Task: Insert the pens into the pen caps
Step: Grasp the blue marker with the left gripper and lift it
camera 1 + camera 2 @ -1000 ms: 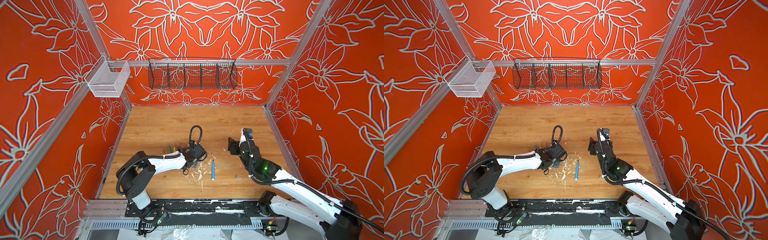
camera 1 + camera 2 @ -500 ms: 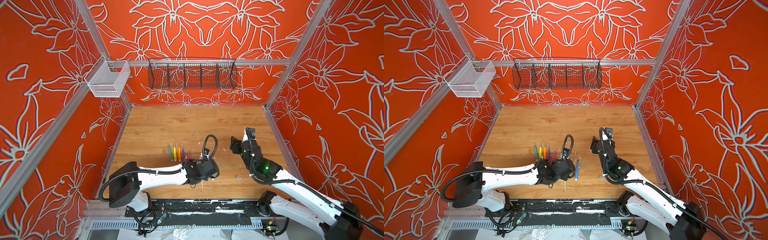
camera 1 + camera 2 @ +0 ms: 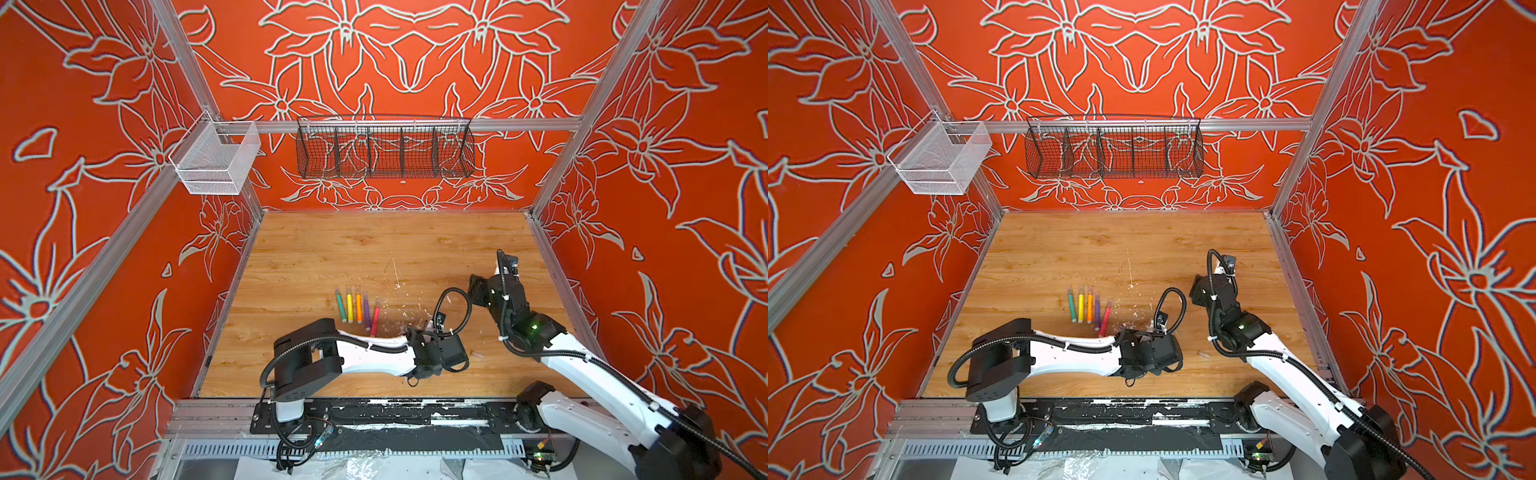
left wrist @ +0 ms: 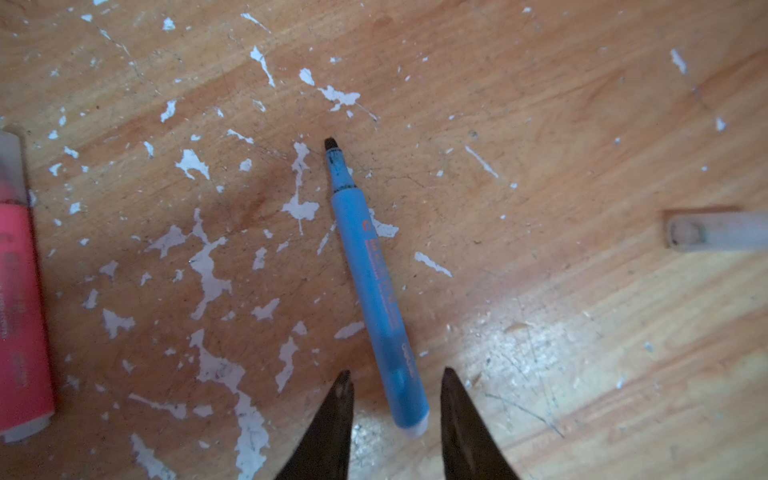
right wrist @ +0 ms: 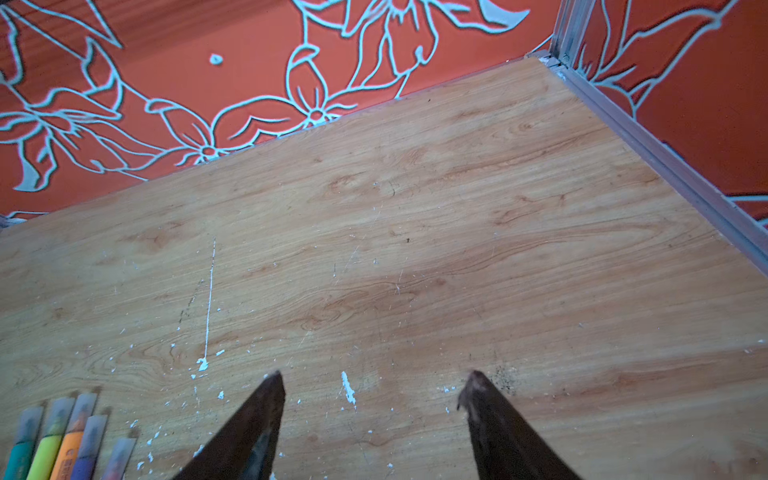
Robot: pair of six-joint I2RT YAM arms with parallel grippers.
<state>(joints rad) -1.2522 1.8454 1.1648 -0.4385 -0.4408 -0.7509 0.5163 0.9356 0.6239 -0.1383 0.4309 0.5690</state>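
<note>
I count six pens. Five lie capped in a neat row just below and left of the middle in both top views: the green pen point(image 3: 341, 305), yellow pen point(image 3: 350, 305), orange pen point(image 3: 359, 305), purple pen point(image 3: 367, 309) and pink-red pen point(image 3: 375, 320), the last one slanted. The sixth, the blue pen point(image 4: 370, 282), lies bare-tipped on the table point(image 3: 374, 249). Its tail sits between the jaws of my left gripper point(image 4: 395, 378), which stand narrowly apart and do not pinch it.

There are six caps: one on each pen in the row, and one loose cap point(image 4: 715, 230) lying well apart from the blue pen.

My right gripper point(image 5: 370, 380) hangs with its jaws spread wide over bare wood.

There are two containers. The white mesh basket point(image 3: 216, 166) is at the upper left. The black wire basket point(image 3: 384, 147), with five compartments, is at the upper middle. Only the wall's pattern shows through both.
</note>
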